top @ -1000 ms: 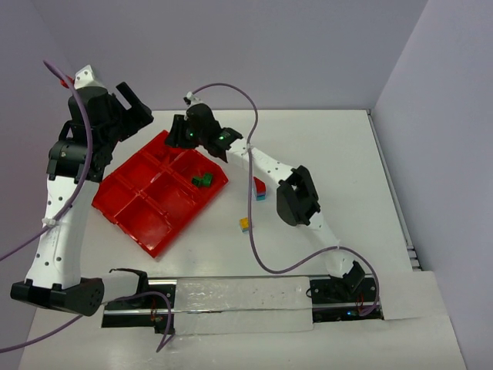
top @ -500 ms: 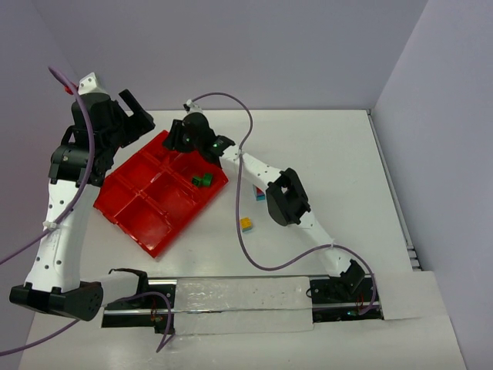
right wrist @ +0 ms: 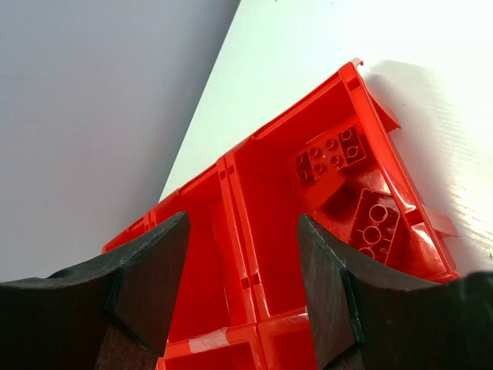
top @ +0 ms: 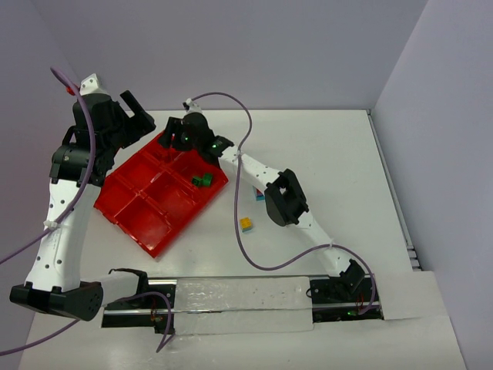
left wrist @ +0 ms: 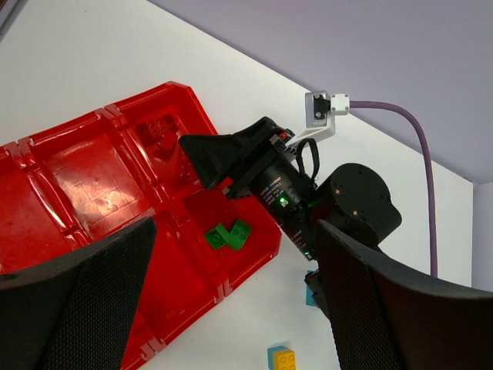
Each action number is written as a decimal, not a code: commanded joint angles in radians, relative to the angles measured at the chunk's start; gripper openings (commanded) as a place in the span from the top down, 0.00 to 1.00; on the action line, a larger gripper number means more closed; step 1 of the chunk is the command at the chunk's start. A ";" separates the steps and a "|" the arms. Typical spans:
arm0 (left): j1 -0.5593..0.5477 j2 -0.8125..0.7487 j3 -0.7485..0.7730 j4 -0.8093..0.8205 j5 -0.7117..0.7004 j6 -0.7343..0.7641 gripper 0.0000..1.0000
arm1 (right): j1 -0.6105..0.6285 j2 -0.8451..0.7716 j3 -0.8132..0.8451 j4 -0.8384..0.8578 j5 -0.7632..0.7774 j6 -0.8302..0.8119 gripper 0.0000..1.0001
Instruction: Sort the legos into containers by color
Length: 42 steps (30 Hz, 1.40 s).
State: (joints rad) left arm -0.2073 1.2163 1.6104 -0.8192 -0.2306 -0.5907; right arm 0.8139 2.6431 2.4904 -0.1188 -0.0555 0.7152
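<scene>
Currently the right gripper point(right wrist: 243, 223) has its jaws partly apart with nothing between them, hanging over the far corner compartment of the tray point(right wrist: 231, 193). Two red bricks point(right wrist: 331, 154) lie in that compartment just below the jaws. One is studs up. The other is tipped against the tray's outer wall with its hollow underside showing. Cannot tell if the two touch.

The left gripper point(top: 136, 110) has its jaws wide and holds nothing. It is raised above the tray's far-left edge, clear of it.

Two green bricks point(top: 202, 180) sit touching each other in the tray's right corner compartment, next to the one with the red bricks.

Off the tray, on the worktop point(top: 331, 154), a yellow-on-blue stacked brick point(top: 246, 223) stands apart from the tray's right side. A red-and-teal brick point(top: 259, 194) lies a bit farther out from the tray, partly hidden by the right arm point(top: 286, 199).

A purple cable point(top: 236, 223) from that arm runs down the worktop between the tray and the yellow-on-blue brick.

The tray is glossy red with low dividing walls and is set diagonally on the worktop, one corner pointing at the far wall.
</scene>
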 commanded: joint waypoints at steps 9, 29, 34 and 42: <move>0.005 0.000 0.000 0.042 0.016 0.011 0.09 | -0.102 -0.490 -0.266 -0.240 0.088 -0.138 0.28; -0.001 0.034 -0.098 0.135 0.126 -0.024 0.09 | -0.186 -1.157 -1.249 -0.436 0.261 -0.271 0.16; -0.004 0.040 -0.111 0.140 0.136 -0.025 0.10 | -0.165 -1.085 -1.227 -0.418 0.228 -0.287 0.16; -0.007 0.065 -0.099 0.144 0.145 -0.016 0.09 | -0.154 -0.972 -1.198 -0.381 0.260 -0.273 0.18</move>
State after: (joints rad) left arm -0.2086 1.2680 1.5024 -0.7248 -0.1065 -0.6101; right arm 0.6525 1.6421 1.2533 -0.5463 0.1664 0.4434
